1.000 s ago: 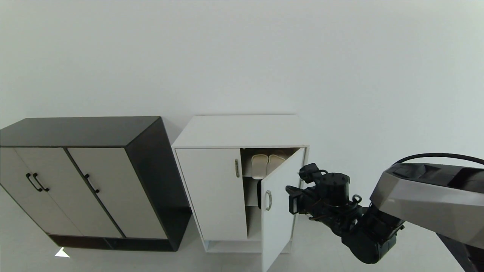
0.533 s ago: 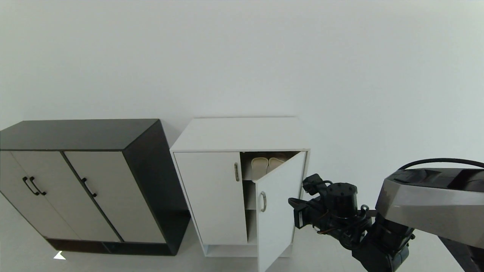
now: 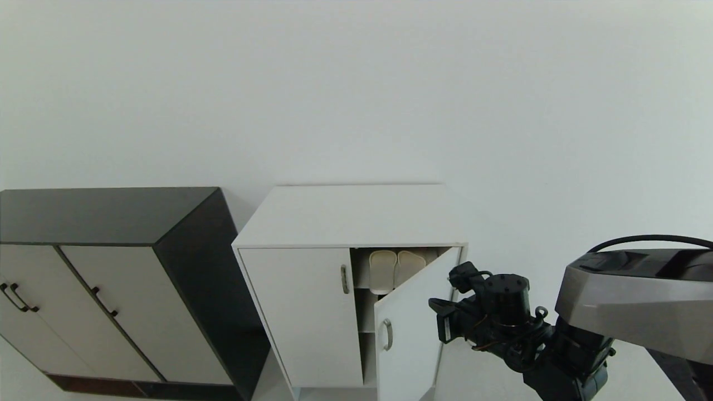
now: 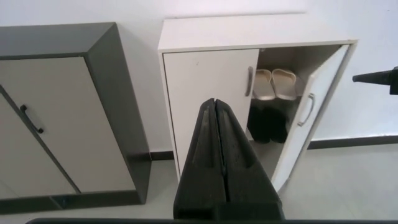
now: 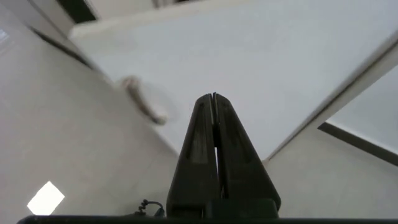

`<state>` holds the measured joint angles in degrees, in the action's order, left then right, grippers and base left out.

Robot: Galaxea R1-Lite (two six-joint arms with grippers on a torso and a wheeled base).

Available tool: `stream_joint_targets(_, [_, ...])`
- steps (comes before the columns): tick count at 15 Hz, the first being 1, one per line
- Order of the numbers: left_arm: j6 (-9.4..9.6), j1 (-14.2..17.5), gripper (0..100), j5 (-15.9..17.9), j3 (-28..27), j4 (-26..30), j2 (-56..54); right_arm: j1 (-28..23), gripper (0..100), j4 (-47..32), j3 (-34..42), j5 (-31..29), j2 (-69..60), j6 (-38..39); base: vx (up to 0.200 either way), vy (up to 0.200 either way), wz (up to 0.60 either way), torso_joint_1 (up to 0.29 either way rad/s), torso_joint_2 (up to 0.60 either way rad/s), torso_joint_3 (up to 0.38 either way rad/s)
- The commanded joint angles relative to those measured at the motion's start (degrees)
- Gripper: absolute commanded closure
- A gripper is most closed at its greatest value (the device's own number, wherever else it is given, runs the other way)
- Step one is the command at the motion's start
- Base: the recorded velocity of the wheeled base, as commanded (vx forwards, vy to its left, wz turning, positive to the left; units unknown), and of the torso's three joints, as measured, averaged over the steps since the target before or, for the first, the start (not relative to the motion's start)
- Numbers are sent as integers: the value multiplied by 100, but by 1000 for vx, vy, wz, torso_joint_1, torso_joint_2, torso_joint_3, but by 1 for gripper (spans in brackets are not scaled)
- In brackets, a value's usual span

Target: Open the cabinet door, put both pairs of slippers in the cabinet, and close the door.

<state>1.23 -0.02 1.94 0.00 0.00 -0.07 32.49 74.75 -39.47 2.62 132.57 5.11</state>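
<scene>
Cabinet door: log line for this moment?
door ajar | beige pair inside | dark pair beneath it | right gripper shut, by door face | left gripper shut

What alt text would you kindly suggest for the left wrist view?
A white cabinet stands with one door half open, showing pale slippers on an upper shelf and a dark pair below. The shut left gripper points toward it; a dark cabinet stands beside.

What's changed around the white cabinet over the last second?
The white cabinet's right door swung slightly further toward shut, with the right gripper, fingers shut, keeping close to its outer face. The head camera also shifted, so everything sits lower in view. Nothing was grasped or released. The cream slippers stay on the top shelf; the left door stays closed.
</scene>
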Motion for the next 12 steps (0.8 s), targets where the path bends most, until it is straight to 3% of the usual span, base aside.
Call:
stream_joint_targets(1, [0, 2, 100, 0, 0, 0, 7, 3, 100, 4, -43, 2, 49, -1, 0, 0, 0, 0, 0, 0])
stream_joint_targets(12, [0, 2, 100, 0, 0, 0, 7, -6, 100, -549, -1054, 2, 339, 8, 0, 0, 0, 0, 0, 0])
